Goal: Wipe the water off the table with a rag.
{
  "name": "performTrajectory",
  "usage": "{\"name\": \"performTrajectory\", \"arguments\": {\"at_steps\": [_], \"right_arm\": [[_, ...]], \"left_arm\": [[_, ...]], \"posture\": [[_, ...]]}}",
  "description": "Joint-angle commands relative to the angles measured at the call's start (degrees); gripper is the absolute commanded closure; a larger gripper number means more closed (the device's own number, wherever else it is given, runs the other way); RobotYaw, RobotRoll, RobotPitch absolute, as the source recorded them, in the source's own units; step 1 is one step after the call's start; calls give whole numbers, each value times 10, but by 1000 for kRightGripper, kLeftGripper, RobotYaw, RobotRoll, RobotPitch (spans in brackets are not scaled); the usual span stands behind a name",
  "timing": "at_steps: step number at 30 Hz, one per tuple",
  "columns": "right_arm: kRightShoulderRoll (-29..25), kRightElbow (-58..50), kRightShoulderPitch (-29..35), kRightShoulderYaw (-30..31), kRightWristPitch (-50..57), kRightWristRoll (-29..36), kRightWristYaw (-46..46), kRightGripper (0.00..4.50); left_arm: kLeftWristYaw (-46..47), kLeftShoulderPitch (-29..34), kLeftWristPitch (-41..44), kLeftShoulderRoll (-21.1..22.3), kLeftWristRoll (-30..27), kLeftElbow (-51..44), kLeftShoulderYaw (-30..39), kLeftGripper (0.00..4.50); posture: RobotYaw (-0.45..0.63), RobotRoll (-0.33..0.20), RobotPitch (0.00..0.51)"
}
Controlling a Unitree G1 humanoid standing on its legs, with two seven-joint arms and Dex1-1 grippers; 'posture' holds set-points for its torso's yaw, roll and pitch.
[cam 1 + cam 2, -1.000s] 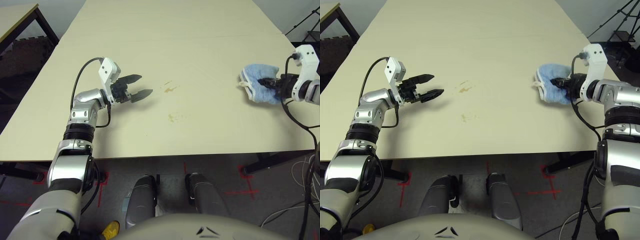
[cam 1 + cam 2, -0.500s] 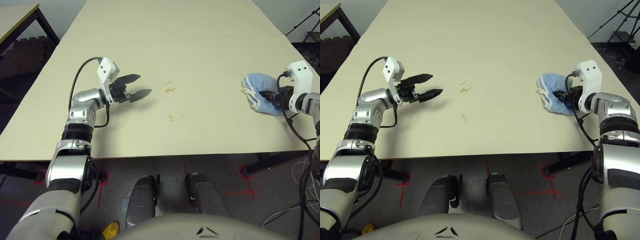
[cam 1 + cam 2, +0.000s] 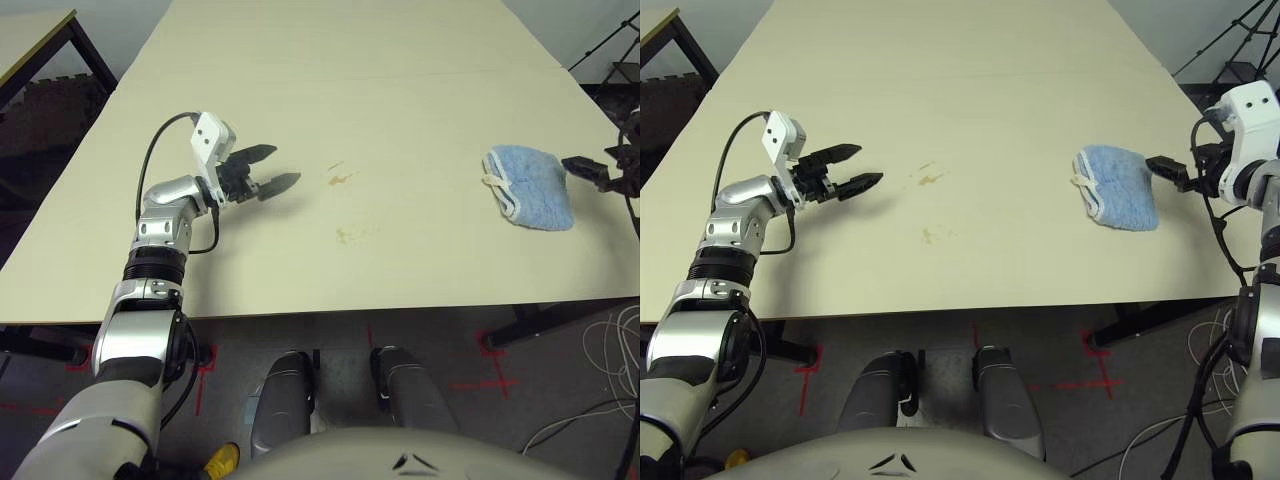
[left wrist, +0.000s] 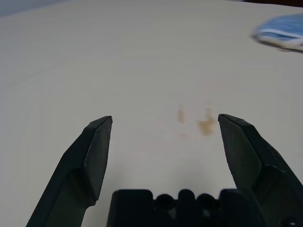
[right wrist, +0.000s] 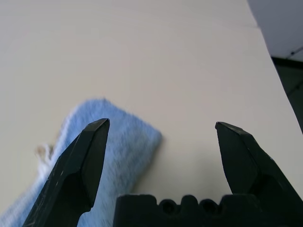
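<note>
The light blue rag lies loose on the pale beige table near its right edge, also in the right wrist view. My right gripper hovers just right of the rag, open and empty, its jaws wide apart in the right wrist view. The water shows as two small amber-brown clusters at the table's middle. My left gripper is open and empty just left of the upper cluster, its fingers pointing at the stain.
A smaller beige table with a dark rim stands at the far left. A black tripod is beyond the table's right edge. Cables trail on the floor at the right.
My right gripper opened, let go of the rag and drew back to the right. The rag now lies flat on the table. The left arm barely moved.
</note>
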Motion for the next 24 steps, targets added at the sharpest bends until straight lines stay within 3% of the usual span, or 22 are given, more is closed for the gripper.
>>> {"name": "performTrajectory", "arguments": {"at_steps": [1, 5, 11, 24], "right_arm": [[25, -2, 22, -38, -53, 33, -12, 40], [47, 5, 37, -60, -100, 47, -29, 40], [66, 20, 48, -75, -146, 56, -43, 40], [74, 66, 42, -98, -181, 68, -79, 40]], "left_arm": [[108, -16, -23, -1, 21, 43, 30, 0], [225, -21, -39, 5, 33, 81, 60, 0], [305, 8, -48, 16, 35, 82, 88, 0], [348, 9, -56, 24, 38, 92, 97, 0]], "posture": [[-155, 0, 129], [-147, 0, 128], [-134, 0, 125], [-112, 0, 114]]}}
